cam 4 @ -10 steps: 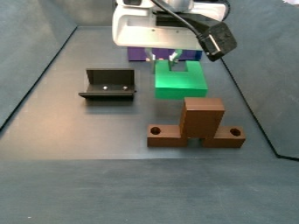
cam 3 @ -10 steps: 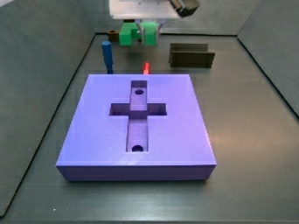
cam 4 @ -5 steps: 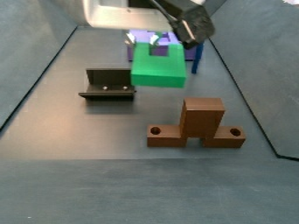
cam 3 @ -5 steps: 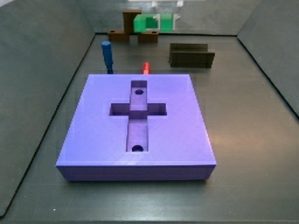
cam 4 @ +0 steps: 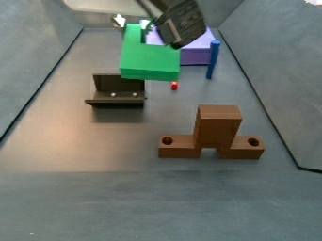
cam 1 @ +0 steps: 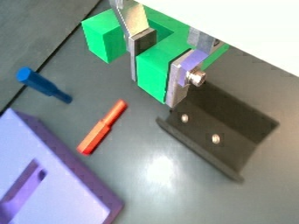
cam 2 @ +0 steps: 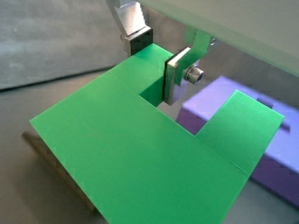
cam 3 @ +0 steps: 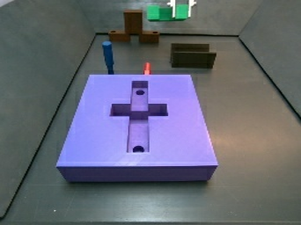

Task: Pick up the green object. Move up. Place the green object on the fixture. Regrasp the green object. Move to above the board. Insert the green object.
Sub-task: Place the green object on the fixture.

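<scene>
the green object (cam 4: 149, 55) is held clamped at its notch in the gripper (cam 1: 163, 54) and lifted clear of the bench, near and above the fixture (cam 4: 116, 92), so placing, regrasping and insertion into the board (cam 3: 141, 123) are judged outstanding.

The claw (cam 3: 179, 7), barely visible, holds the green object (cam 3: 165, 12) aloft.

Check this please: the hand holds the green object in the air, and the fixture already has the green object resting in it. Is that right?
Not quite. The hand does hold the green object in the air, but the fixture has nothing resting in it; a side view shows it open below the piece.
</scene>
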Controlling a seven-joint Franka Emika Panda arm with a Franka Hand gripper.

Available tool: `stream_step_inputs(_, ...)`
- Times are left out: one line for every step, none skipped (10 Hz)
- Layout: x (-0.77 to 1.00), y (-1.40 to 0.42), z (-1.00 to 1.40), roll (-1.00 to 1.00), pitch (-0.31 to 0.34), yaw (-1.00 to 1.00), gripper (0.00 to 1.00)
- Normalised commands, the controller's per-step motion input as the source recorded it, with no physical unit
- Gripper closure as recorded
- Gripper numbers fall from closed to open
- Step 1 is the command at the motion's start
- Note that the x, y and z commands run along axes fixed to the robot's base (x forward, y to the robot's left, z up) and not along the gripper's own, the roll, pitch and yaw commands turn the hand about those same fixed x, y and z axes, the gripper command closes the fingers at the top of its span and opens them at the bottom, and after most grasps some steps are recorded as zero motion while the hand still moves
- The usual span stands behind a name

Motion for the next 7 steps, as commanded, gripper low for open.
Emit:
stream_step_inputs(0.59,0.00,0.00,-1.00,-0.154,-0.11,1.00)
stream_step_inputs(0.64,0.00,0.00,-1.00,-0.131,-0.06,1.00)
stream_step_inputs(0.80,0.00,0.00,-1.00,0.000,-0.06,1.00)
stream_step_inputs(0.82,0.00,-0.02,-1.00,0.000,-0.05,1.00)
stream_step_inputs(0.83,0.00,0.00,-1.00,0.000,-0.04,1.00)
stream_step_inputs(0.86,0.00,-0.01,-0.89,0.100,-0.01,1.00)
stream_step_inputs(0.87,0.00,-0.05,-0.87,0.120,-0.01,1.00)
